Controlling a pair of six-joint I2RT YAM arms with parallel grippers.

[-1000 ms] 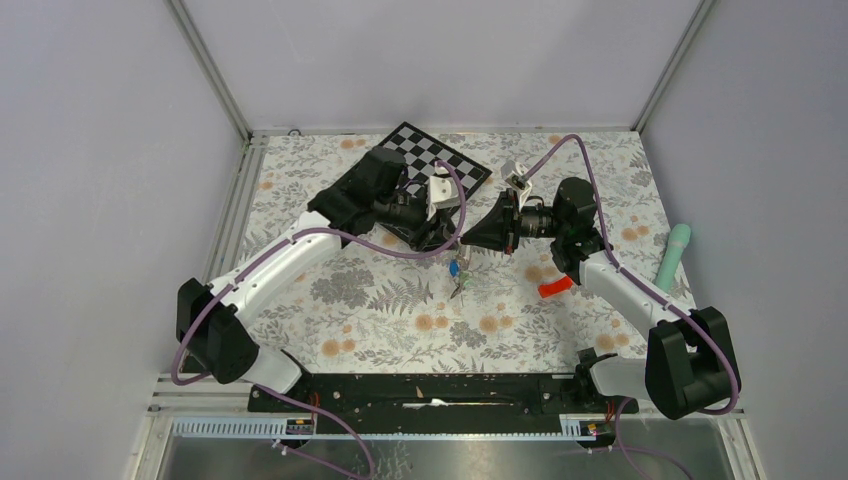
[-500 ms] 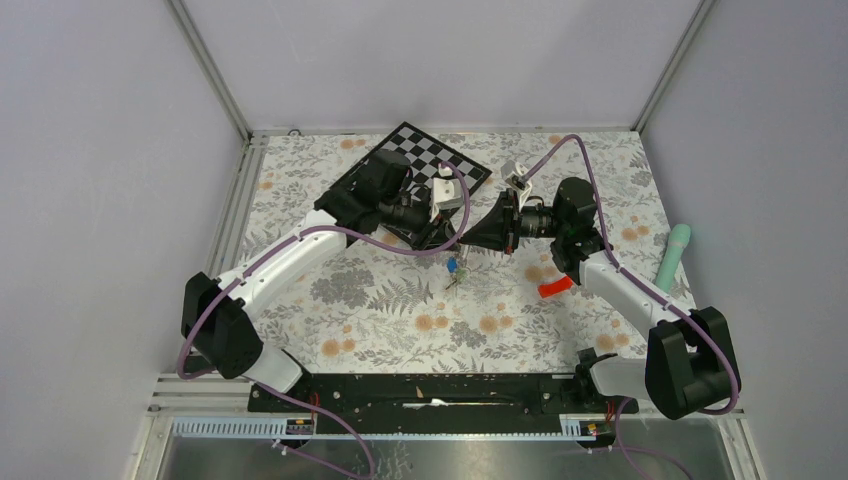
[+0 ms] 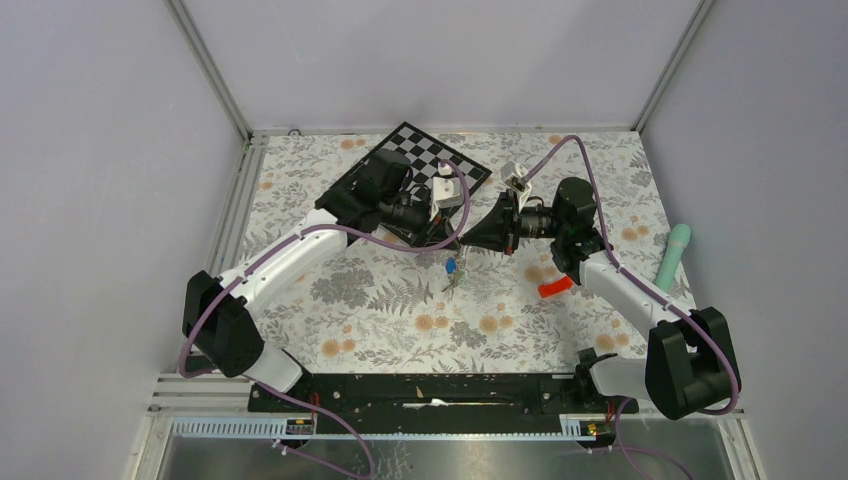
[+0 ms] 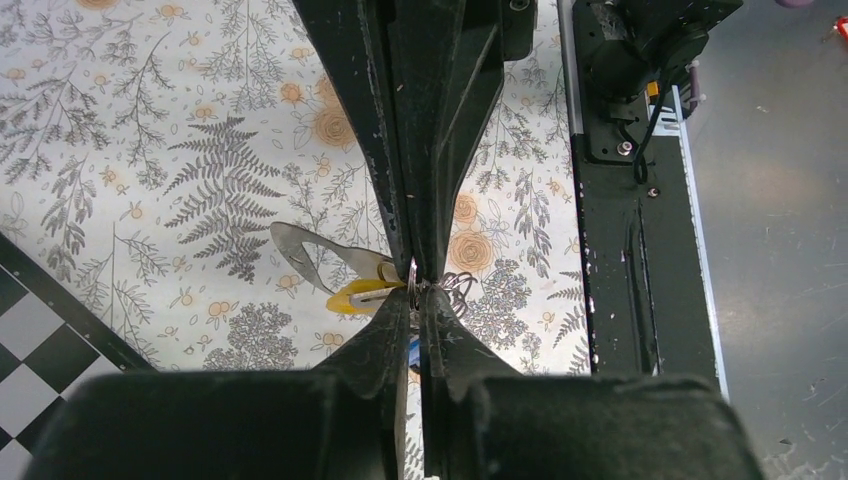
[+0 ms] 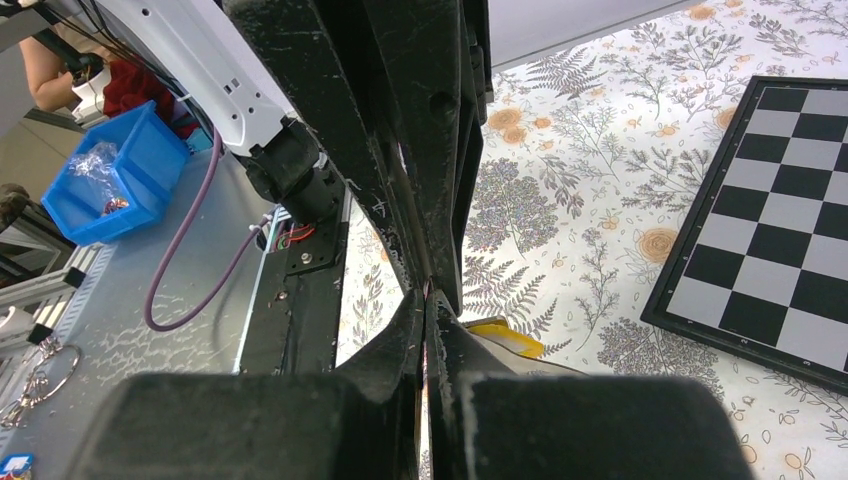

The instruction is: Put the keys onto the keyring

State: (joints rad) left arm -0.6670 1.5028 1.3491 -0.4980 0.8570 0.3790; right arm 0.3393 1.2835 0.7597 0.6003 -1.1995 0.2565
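Both grippers meet tip to tip above the middle of the table. My right gripper (image 3: pixel 468 243) (image 5: pixel 424 292) is shut on the keyring (image 4: pixel 300 250), a flat grey metal loop sticking out sideways from its tips. A yellow-tagged key (image 4: pixel 356 296) (image 5: pixel 508 336) lies against that loop. My left gripper (image 3: pixel 453 243) (image 4: pixel 415 290) has its jaws pressed onto a small wire ring (image 4: pixel 413 274) right at the right gripper's tips. The keys (image 3: pixel 452 270) dangle below the tips, a blue tag (image 4: pixel 412 348) showing between my left fingers.
A black-and-white checkerboard (image 3: pixel 432 160) (image 5: pixel 770 230) lies at the back, under the left arm. A red object (image 3: pixel 555 288) and a teal cylinder (image 3: pixel 675 255) lie on the right side. The black base rail (image 4: pixel 630 250) runs along the near edge.
My left gripper has closed from half open onto the ring at the right gripper's tips. The hanging keys have stayed at about the same height. The right arm has stayed still and shut.
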